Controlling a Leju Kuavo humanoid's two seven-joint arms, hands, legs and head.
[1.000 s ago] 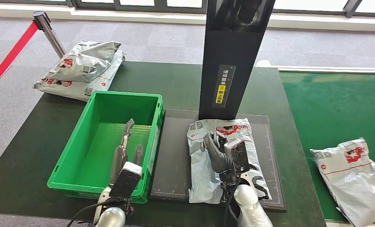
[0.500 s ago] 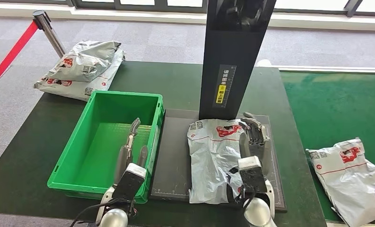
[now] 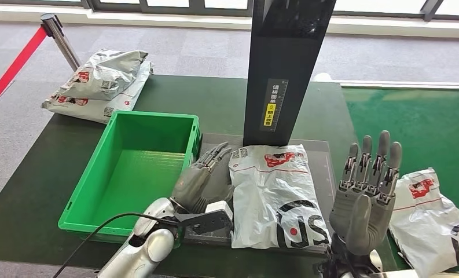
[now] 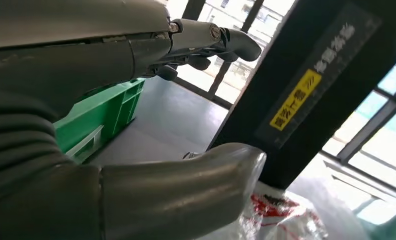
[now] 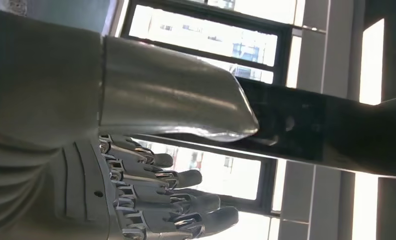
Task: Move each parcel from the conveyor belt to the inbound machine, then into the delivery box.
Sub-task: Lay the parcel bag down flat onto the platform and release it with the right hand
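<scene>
A grey-white parcel (image 3: 275,194) with red and black print lies flat on the dark scanner plate (image 3: 212,220) of the inbound machine, below its black column (image 3: 283,69). My left hand (image 3: 201,176) hovers open between the green delivery box (image 3: 131,174) and the parcel's left edge, fingers stretched toward the column. My right hand (image 3: 366,194) is raised open, fingers straight up, right of the plate and apart from the parcel. In the left wrist view the thumb (image 4: 186,190) lies over the parcel (image 4: 280,215). A second parcel (image 3: 432,217) lies on the green conveyor belt (image 3: 412,127).
Two more parcels (image 3: 99,84) are stacked at the table's far left corner. A red barrier rope on a metal post (image 3: 59,37) stands beyond them. The green box holds nothing. The dark table (image 3: 36,191) has bare room left of the box.
My right hand has let go of the parcel and risen to the right, fingers upright. My left hand has come out of the green box toward the parcel. The conveyor parcel has crept left.
</scene>
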